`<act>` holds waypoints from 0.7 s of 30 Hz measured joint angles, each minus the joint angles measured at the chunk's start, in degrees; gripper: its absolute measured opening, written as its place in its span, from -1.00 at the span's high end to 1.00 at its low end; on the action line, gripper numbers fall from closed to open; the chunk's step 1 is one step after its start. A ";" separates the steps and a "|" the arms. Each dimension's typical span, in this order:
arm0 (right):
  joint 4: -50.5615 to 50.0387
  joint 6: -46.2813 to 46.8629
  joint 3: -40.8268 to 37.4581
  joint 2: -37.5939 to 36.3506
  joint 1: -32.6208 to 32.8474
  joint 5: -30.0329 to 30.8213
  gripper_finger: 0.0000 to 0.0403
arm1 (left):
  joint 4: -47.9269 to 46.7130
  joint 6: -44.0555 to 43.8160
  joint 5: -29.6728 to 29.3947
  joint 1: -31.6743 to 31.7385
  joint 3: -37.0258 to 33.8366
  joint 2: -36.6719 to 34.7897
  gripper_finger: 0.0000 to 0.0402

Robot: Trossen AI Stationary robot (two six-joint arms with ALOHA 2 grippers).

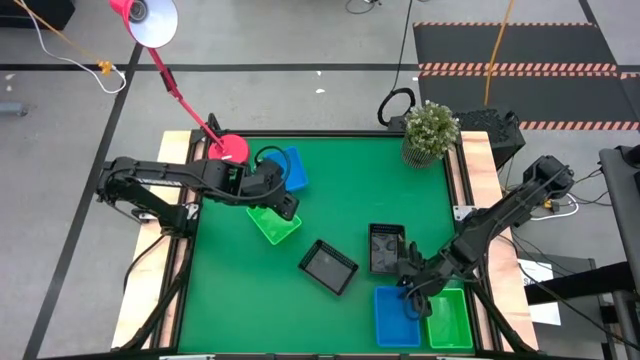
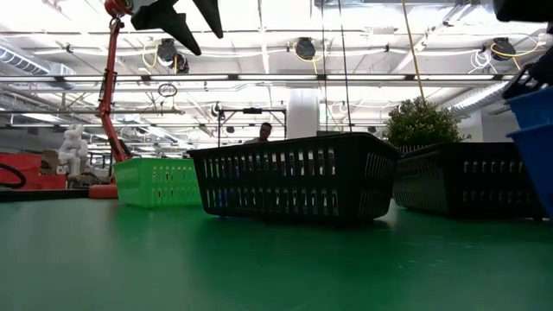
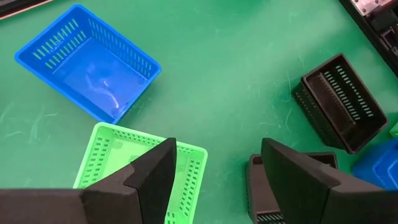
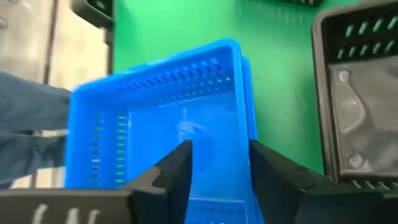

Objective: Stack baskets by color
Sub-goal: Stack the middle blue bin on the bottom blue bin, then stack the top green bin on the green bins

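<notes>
A blue basket (image 1: 397, 315) sits nested in another blue one near the table's near right corner, beside a green basket (image 1: 448, 318). My right gripper (image 1: 412, 297) stands open over the top blue basket (image 4: 180, 118), at its far wall. Two black baskets (image 1: 328, 266) (image 1: 386, 247) rest on the mat in the middle. Further left lie a green basket (image 1: 275, 222) and a blue basket (image 1: 293, 168). My left gripper (image 1: 287, 208) hangs open above that green basket (image 3: 143, 162), holding nothing. My right gripper's fingers (image 4: 177, 171) stand apart over the top blue basket's far wall, slanting down from the table's right. Whether a finger touches the wall I cannot tell. The basket rests in the blue one beneath it (image 4: 249, 81).
A pink lamp base (image 1: 228, 148) stands at the far left and a potted plant (image 1: 432, 130) at the far right corner. Wooden rails (image 1: 478, 170) border the green mat. Bare mat lies at the near left and the far middle.
</notes>
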 joint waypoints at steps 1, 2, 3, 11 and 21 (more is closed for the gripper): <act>0.10 0.40 0.00 -0.61 0.00 0.02 0.25 | 0.02 -0.27 0.00 0.01 0.00 0.00 -0.18; -0.04 0.98 0.00 -1.21 0.00 0.06 0.22 | 0.02 -0.43 -0.02 0.11 0.00 0.00 -0.18; -0.26 1.56 0.00 -1.81 0.00 0.07 0.20 | 0.02 -0.54 0.00 0.45 0.00 0.00 -0.18; -0.99 4.50 0.00 -6.37 -0.02 0.50 0.11 | 0.22 -2.43 1.29 3.03 -2.84 0.00 -0.18; -2.03 6.01 0.00 -12.12 -1.72 0.44 0.10 | 7.66 -6.25 11.45 1.36 -12.57 0.04 -0.18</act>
